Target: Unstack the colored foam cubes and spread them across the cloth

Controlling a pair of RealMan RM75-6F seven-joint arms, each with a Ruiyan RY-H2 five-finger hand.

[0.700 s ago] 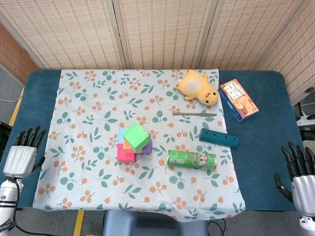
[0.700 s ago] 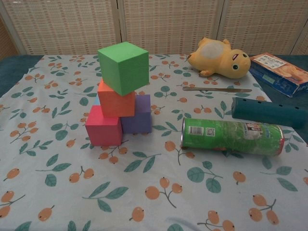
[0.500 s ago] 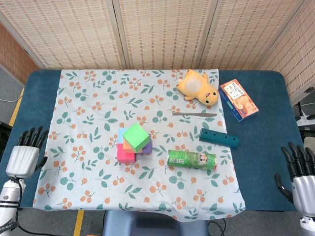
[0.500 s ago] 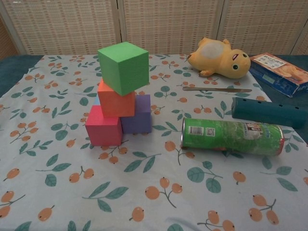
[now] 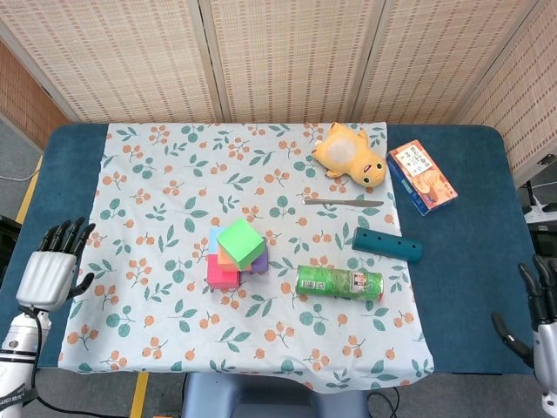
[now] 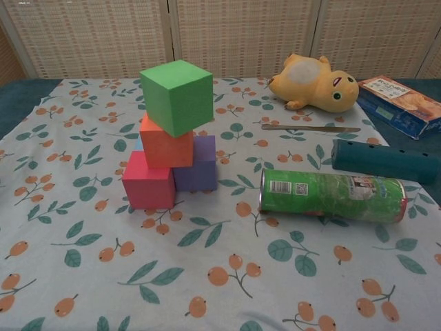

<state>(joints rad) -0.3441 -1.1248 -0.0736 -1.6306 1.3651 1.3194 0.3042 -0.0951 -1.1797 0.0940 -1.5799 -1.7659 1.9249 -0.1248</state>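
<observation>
Standing stacked, cubes far from both hands.

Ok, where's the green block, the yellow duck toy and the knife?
green block (image 6: 178,96), chest view, on its front face at the top of the stack.
yellow duck toy (image 6: 313,83), chest view, on its belly.
knife (image 6: 310,128), chest view, on the middle of the blade.

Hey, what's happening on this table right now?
Nothing is being handled yet. The foam cubes are stacked on the cloth: the green cube on top, orange under it, pink and purple at the bottom. The left hand and right hand hover open at the table's sides.
</observation>
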